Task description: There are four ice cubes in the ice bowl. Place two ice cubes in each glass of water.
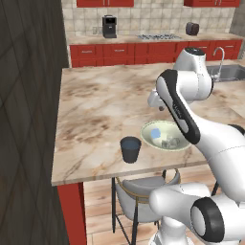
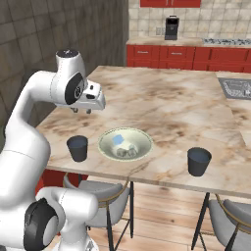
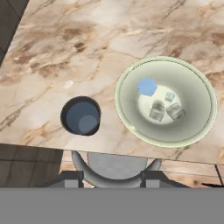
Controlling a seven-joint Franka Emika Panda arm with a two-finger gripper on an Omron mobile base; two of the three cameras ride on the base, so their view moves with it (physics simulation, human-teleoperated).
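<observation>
The pale ice bowl (image 3: 190,76) sits near the counter's front edge, also seen as the ice bowl (image 1: 147,135) and the ice bowl (image 2: 105,147). Inside lie a light blue ice cube (image 3: 148,86) and three whitish ice cubes (image 3: 176,111) close together. One dark glass of water (image 3: 81,116) stands left of the bowl; it is the glass (image 1: 130,149) and the glass (image 2: 77,148). The second glass (image 2: 199,161) stands right of the bowl. My gripper (image 2: 81,111) hangs open and empty well above the counter, behind the bowl and the left glass, pointing down, also seen as the gripper (image 1: 156,104).
A grey chair (image 2: 98,193) is tucked under the counter's front edge below the bowl, and another chair (image 2: 230,215) stands to the right. A sink (image 2: 238,88) is set into the counter far right. A dark wall (image 1: 28,119) borders the left.
</observation>
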